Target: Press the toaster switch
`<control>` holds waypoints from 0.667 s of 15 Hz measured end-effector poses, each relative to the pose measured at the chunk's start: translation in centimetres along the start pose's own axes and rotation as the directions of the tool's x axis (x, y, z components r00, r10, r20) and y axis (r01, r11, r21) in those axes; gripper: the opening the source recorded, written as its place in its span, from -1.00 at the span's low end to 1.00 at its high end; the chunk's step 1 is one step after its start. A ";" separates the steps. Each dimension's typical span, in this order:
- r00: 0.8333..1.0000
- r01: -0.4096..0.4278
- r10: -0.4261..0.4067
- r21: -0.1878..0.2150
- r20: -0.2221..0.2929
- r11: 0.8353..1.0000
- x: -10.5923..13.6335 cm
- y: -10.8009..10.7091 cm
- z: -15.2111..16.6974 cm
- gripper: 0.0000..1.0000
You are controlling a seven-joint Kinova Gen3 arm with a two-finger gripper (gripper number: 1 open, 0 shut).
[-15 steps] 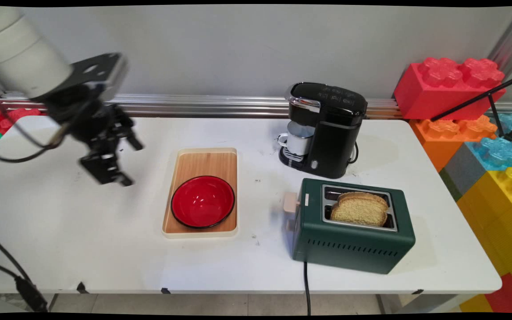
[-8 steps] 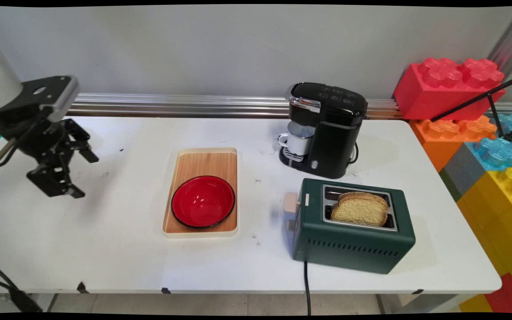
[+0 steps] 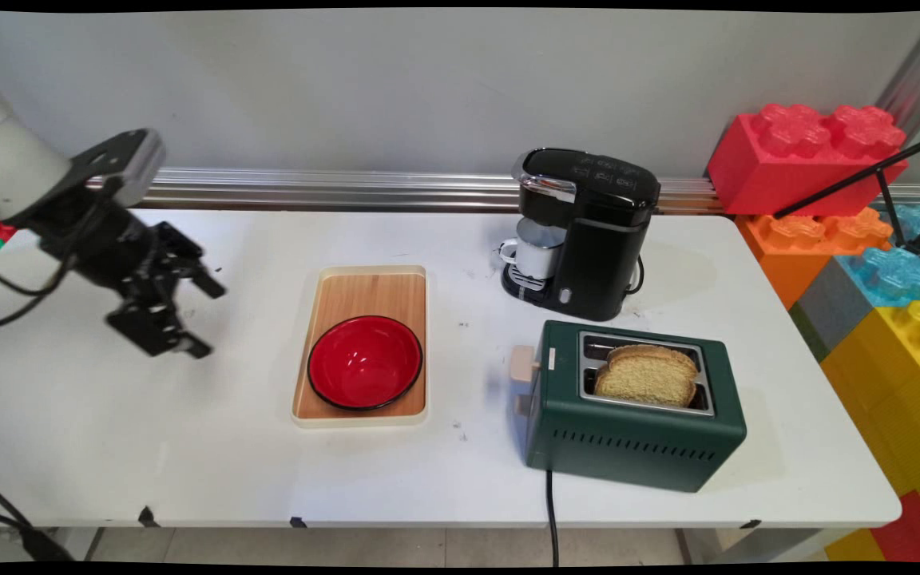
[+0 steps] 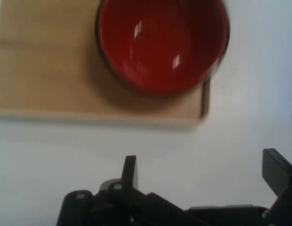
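Gripper (image 3: 203, 318) hovering empty left of tray, over the white surface (image 3: 148, 431).
Main view: the red bowl (image 3: 364, 362) is sitting at the near end of the wooden tray (image 3: 368, 292), probably to keep it put; bread (image 3: 648, 375) is standing in the green toaster (image 3: 636, 431), a mug (image 3: 530, 252) under the coffee maker (image 3: 588, 231). Hand view: fingers (image 4: 129, 170) are spreading wide, gripping and touching nothing, bowl (image 4: 162, 42) ahead, apart.
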 end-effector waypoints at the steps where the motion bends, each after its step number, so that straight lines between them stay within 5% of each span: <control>1: 0.999 0.013 -0.013 -0.009 -0.037 1.000 0.9 0.0 0.4 1.00; 6: 0.972 0.041 -0.056 -0.070 -0.230 0.997 5.4 0.0 2.7 1.00; 10: 0.923 0.015 -0.067 -0.139 -0.379 0.990 8.8 -0.1 4.4 1.00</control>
